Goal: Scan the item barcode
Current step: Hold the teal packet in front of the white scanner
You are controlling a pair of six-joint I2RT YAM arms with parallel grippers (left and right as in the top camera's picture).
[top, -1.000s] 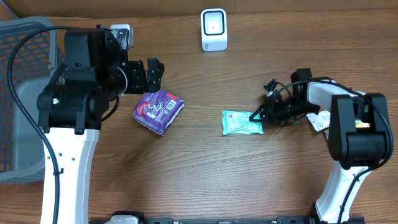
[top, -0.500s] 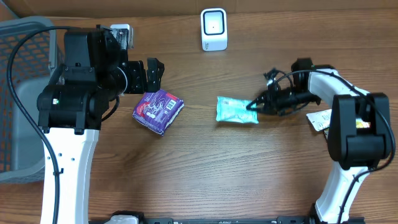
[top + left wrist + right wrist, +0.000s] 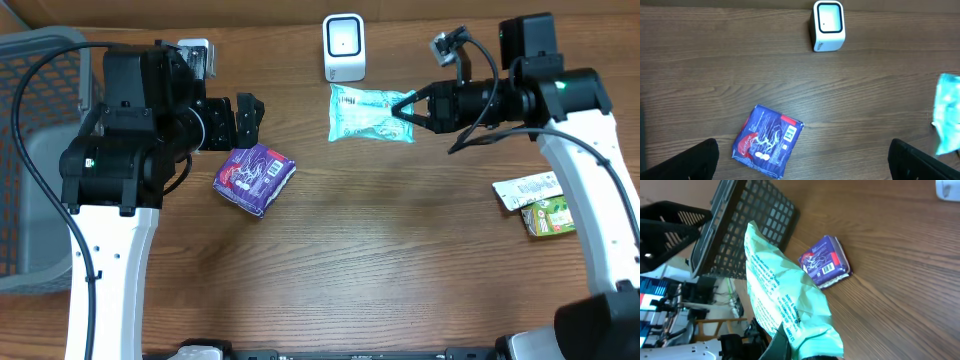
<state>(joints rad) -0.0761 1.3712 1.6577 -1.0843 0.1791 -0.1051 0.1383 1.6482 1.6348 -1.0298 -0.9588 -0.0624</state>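
Mint-green packet (image 3: pixel 371 112) is pinched at its right end by the right gripper (image 3: pixel 408 108), fingers clamped tight on it, up by the table's far edge, just beside the white scanner (image 3: pixel 343 47). Left gripper (image 3: pixel 248 120) hangs with fingers spread wide near the purple packet (image 3: pixel 254 178).

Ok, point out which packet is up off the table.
The mint-green packet, pinched in the right hand by the scanner. The purple packet and the two small packs lie on the table.
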